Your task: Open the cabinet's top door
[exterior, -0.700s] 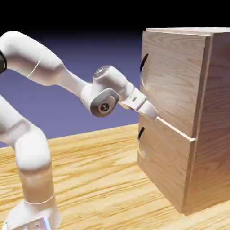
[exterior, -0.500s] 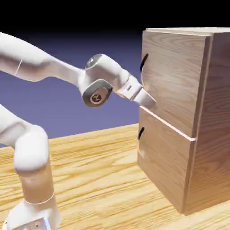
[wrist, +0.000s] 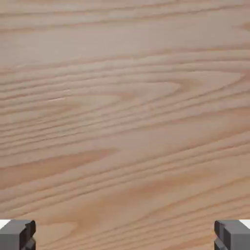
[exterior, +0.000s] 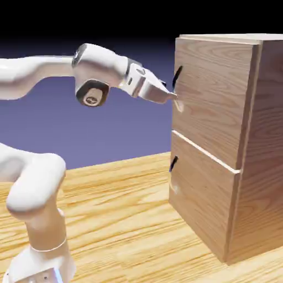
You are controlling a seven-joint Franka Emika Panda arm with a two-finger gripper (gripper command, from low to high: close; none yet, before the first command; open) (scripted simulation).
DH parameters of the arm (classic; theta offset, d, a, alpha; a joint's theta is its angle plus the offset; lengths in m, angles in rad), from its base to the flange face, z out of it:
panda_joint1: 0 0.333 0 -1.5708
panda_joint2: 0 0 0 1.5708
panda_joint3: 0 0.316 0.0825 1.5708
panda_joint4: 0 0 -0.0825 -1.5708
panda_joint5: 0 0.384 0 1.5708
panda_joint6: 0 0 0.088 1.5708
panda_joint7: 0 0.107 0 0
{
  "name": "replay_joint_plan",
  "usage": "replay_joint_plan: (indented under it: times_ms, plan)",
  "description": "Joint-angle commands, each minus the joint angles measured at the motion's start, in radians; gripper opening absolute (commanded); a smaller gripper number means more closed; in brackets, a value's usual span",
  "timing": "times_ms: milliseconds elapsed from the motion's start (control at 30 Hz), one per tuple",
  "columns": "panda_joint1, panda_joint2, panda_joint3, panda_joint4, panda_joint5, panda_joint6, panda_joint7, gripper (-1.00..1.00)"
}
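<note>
The cabinet [exterior: 243, 166] stands tall at the exterior view's right, light-brown wood grain. Its top door [exterior: 213, 94] is the larger upper panel, flush and closed, with a short dark handle [exterior: 177, 76] near its left edge. My gripper [exterior: 172, 98] sits right against that panel, just below the handle, with nothing between its fingers. In the hand view the door's wood [wrist: 125, 112] fills the picture, and the two grey fingertips [wrist: 17, 235] stand far apart at the bottom corners, open. The handle does not show in the hand view.
The shorter lower panel [exterior: 202, 199] has its own dark handle [exterior: 173, 163]. The wooden table [exterior: 121, 221] stretches under the arm, whose base rises at the lower left.
The hand has risen along the cabinet's front, from the seam between the two panels up to just below the top door's handle. The door has not moved.
</note>
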Motion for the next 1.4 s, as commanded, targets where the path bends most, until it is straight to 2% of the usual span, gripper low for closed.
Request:
replay_joint_plan:
  times_ms: [0,833,1067,1100,1367]
  plan:
    - [-0.021,-0.024,0.022,0.004,0.044,-0.010,-0.015,0.00]
    - [-0.533,-0.614,0.582,0.103,1.131,-0.249,-0.402,0.00]
    - [-0.712,-0.605,0.620,0.228,1.261,-0.284,-0.453,0.00]
    - [-0.712,-0.605,0.620,0.228,1.261,-0.284,-0.453,-1.00]
    - [-0.533,-0.631,0.495,-0.026,1.325,-0.539,-0.651,-1.00]
